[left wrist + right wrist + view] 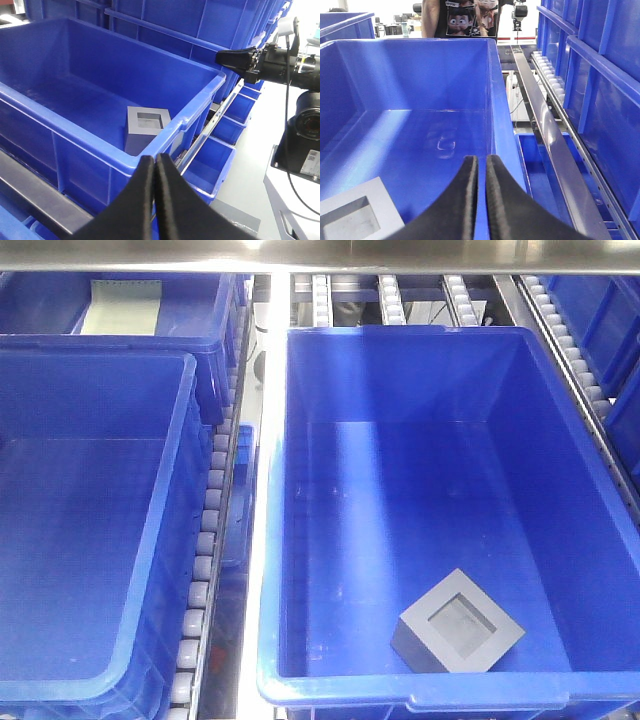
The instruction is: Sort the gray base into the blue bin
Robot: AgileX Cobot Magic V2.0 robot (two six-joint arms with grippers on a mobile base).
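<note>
The gray base [460, 625] lies on the floor of the blue bin [400, 370], in its near right corner, recess facing up. No gripper shows in the front view. In the left wrist view my left gripper [154, 158] is shut and empty, outside the blue bin's [150, 70] near corner, with the gray base [145, 125] just inside the rim. My right gripper [481, 159] hangs over the blue bin's [420, 75] right wall, jaws shut to a thin slit with nothing between them. The gray base [360, 215] lies low to its left, apart from it.
A second large blue tote [90, 540] stands to the left across a roller track [205, 530]. Behind it another tote holds a pale sheet [120, 305]. Small blue trays [210, 165] sit below the rail [545, 125]. A person [465, 17] stands beyond the bin.
</note>
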